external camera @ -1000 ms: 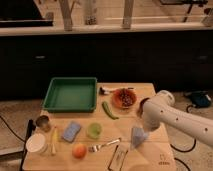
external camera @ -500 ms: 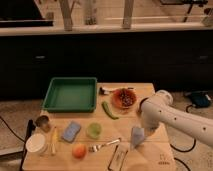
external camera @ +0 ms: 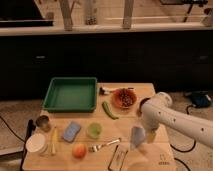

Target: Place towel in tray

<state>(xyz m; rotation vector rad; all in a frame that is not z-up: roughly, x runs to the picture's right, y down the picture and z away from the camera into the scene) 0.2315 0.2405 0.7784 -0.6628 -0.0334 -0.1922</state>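
Observation:
The towel (external camera: 137, 135), a small pale grey-blue cloth, stands bunched up on the wooden table (external camera: 160, 157) right of centre, near the front. The green rectangular tray (external camera: 54, 95) lies at the table's back left, with nothing showing inside it. My white arm reaches in from the right and bends downward. Its gripper (external camera: 149, 136) hangs right beside the towel's right edge, low over the table. I cannot tell whether it touches the cloth.
An orange bowl (external camera: 123, 98) with dark contents sits behind the towel, with a green pepper (external camera: 110, 110) left of it. A blue sponge (external camera: 71, 131), green cup (external camera: 93, 130), fork (external camera: 105, 145), orange fruit (external camera: 79, 150), white bowl (external camera: 36, 142) and metal cup (external camera: 43, 121) fill the front left.
The arm's elbow has barely moved. The towel and the other objects stay where they were.

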